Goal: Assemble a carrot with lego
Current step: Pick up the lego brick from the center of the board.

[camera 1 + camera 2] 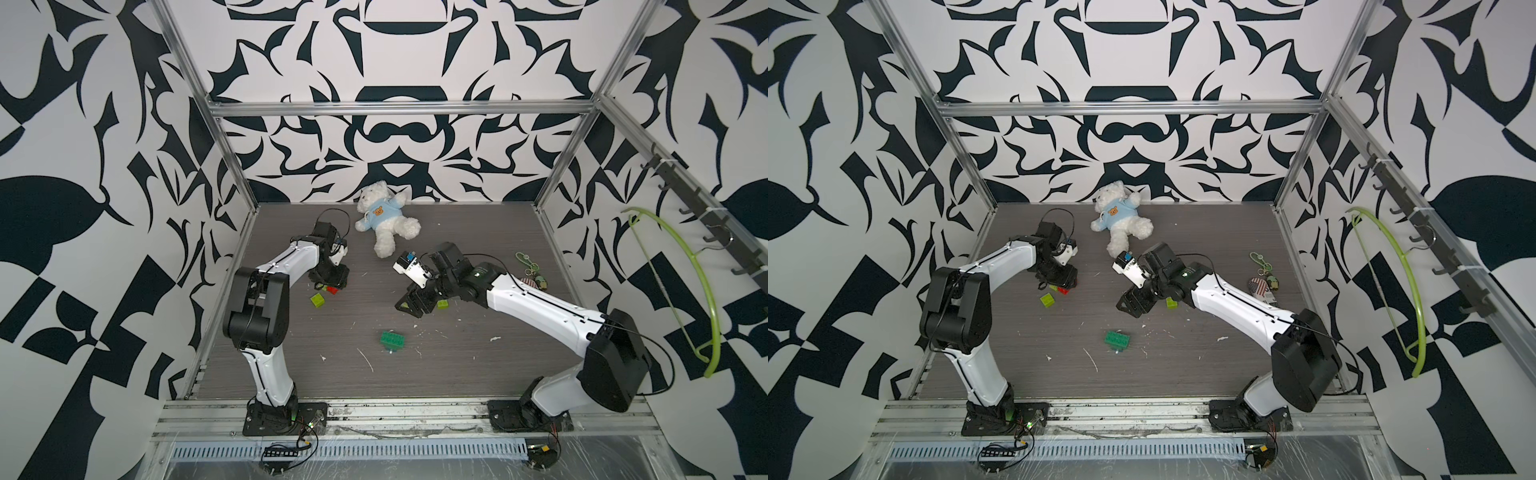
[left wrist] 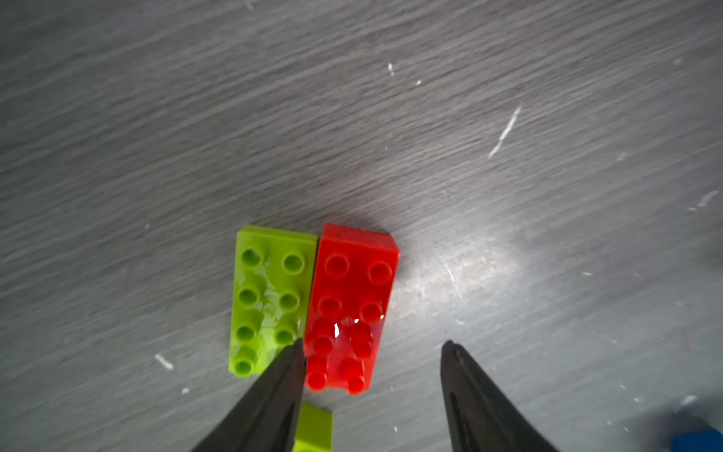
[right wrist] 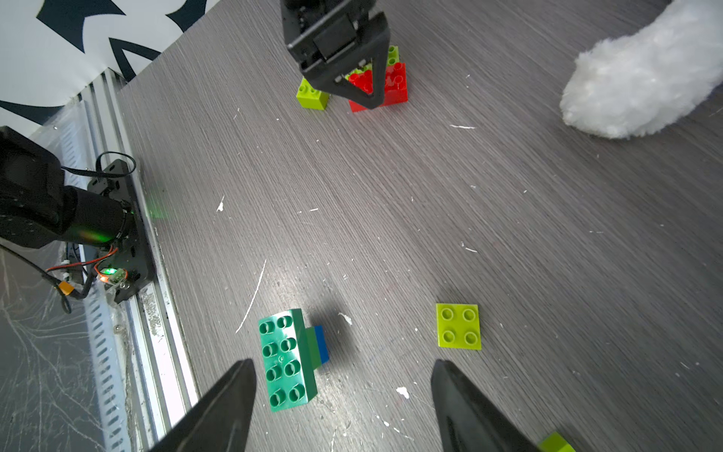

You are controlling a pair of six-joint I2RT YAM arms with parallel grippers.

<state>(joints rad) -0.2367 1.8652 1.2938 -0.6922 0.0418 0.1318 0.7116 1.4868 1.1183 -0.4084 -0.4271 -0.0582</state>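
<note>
My left gripper (image 2: 371,348) hangs open low over a red lego brick (image 2: 352,305). One finger touches the seam between that brick and a lime brick (image 2: 270,297) lying against it, while a gap separates the other finger from the red brick. In both top views this gripper (image 1: 330,286) is at the left rear. My right gripper (image 3: 341,362) is open and empty. Just ahead of it lies the partly built carrot (image 3: 289,360), a dark green brick joined to a small green and a blue piece. A lime square plate (image 3: 458,326) lies beside it.
A white teddy bear (image 1: 384,220) in a blue shirt lies at the back. A loose lime brick (image 1: 317,300) sits near the left gripper and another (image 1: 442,304) beside the right arm. Keychains (image 1: 532,270) lie at the right edge. White scuffs mark the wooden tabletop (image 1: 457,365).
</note>
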